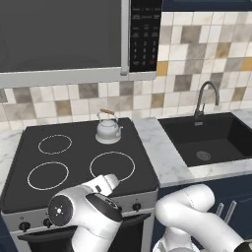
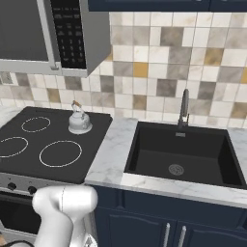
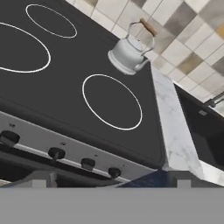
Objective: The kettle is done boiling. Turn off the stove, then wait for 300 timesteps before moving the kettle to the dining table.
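The small silver kettle point(image 1: 108, 130) point(image 2: 79, 120) point(image 3: 129, 52) with its arched brown handle stands upright on the back right burner of the black glass stove point(image 1: 78, 177) point(image 2: 29, 159) point(image 3: 65, 100). A row of black knobs point(image 3: 87, 164) point(image 1: 137, 206) runs along the stove's steel front. My gripper point(image 3: 111, 181) hangs open and holds nothing, just in front of and above the knob row, well short of the kettle. The fingertips point(image 3: 41, 180) stand wide apart. The dining table is out of view.
A dark microwave point(image 1: 64, 39) point(image 2: 29, 34) hangs above the stove. To the right lies a marble countertop point(image 1: 152, 142) point(image 2: 111, 154) with a black sink point(image 1: 211, 140) point(image 2: 178, 154) and faucet point(image 1: 204, 98) point(image 2: 183, 108). Navy cabinets point(image 2: 144, 226) sit below it.
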Tool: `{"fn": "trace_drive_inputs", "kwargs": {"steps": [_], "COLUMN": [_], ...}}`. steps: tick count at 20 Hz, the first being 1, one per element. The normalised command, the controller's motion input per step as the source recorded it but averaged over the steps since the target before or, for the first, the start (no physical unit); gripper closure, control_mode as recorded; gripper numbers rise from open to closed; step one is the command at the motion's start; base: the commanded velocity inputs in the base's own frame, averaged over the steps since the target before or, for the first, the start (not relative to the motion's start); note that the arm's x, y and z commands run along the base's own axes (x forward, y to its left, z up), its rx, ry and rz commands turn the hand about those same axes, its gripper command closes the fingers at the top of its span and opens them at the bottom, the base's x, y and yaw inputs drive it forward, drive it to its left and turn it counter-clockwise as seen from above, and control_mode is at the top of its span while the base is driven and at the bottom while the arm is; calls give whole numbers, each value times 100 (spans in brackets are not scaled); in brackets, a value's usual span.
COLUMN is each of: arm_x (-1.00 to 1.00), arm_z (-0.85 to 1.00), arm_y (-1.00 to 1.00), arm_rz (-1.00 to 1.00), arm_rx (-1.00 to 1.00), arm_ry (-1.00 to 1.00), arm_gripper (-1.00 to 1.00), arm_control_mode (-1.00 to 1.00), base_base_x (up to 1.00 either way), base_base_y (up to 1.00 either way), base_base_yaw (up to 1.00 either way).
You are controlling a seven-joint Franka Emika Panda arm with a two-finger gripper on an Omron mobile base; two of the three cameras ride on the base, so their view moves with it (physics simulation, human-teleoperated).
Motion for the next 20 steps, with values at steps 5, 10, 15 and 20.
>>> {"fn": "trace_drive_inputs", "kwargs": {"steps": [5, 10, 15, 20], "arm_x": [-7, -1, 0, 0], "arm_z": [-35, -37, -37, -34], "arm_y": [18, 11, 5, 1], "arm_rz": [2, 4, 4, 4], "arm_rx": [-7, -9, -9, -3], "arm_ry": [-14, -15, -16, -12], "arm_gripper": [-100, -100, -100, -100], "arm_control_mode": [-100, -100, -100, -100], "base_base_x": [0, 0, 0, 0], "base_base_y": [0, 0, 0, 0], "base_base_yaw": [0, 0, 0, 0]}}
